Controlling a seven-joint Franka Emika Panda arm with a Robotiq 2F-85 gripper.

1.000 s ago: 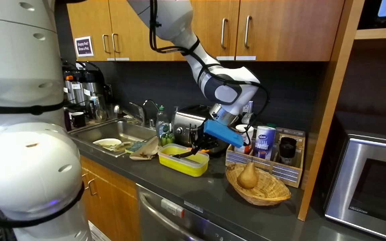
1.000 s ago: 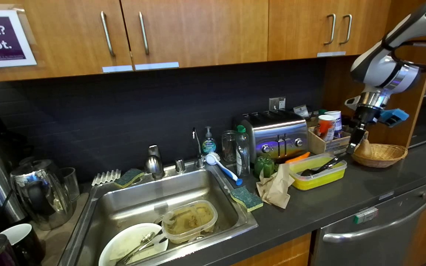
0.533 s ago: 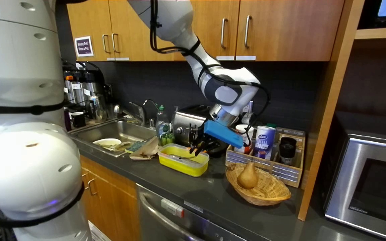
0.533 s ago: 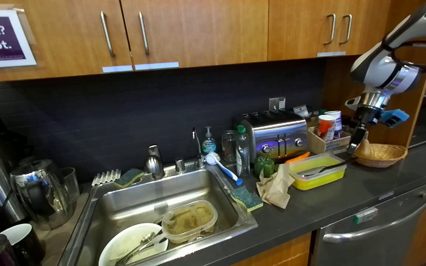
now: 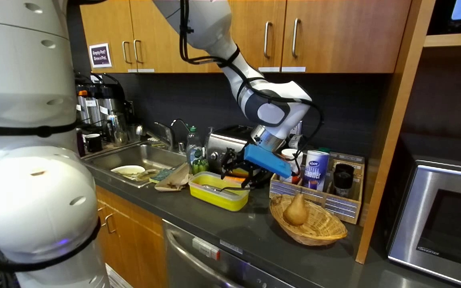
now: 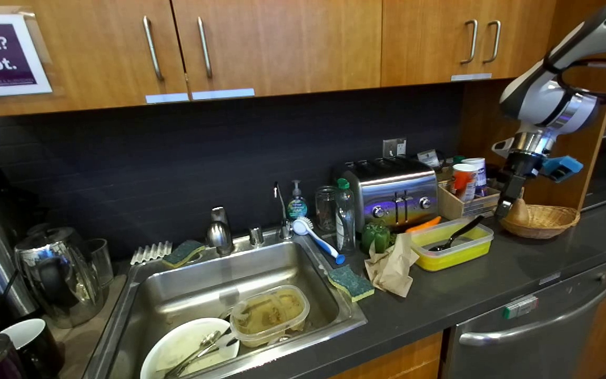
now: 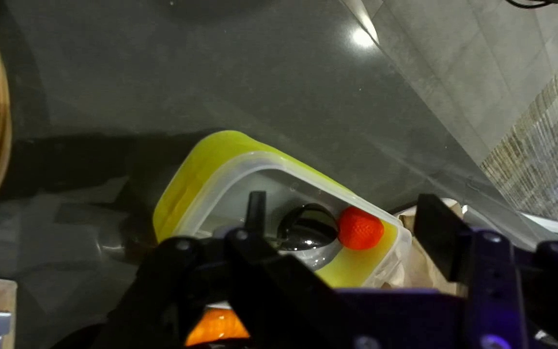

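My gripper (image 5: 235, 180) is open above the yellow container (image 5: 218, 200), seen in both exterior views. In the wrist view its black fingers (image 7: 256, 213) stand wide apart with nothing held. A dark ladle or spoon (image 6: 463, 233) lies in the container, its black handle slanting up over the rim on the basket side. Its shiny rounded head (image 7: 308, 227) sits beside a red, dimpled, strawberry-like thing (image 7: 360, 228) inside. The near finger hides the handle in the wrist view; whether it touches the handle I cannot tell.
A wicker basket (image 5: 326, 230) with a brown pear (image 5: 295, 211) stands beside the container. Behind are a toaster (image 6: 400, 192) and a wooden organizer (image 5: 340, 206) with canisters. Crumpled brown paper (image 6: 392, 266), a green pepper (image 6: 375, 237), an orange carrot-like thing (image 6: 423, 225) and the sink (image 6: 150, 295) lie on the other side.
My gripper has opened and let go of the ladle's handle. The ladle has dropped and swung, and now rests in the yellow container. The arm has barely moved.
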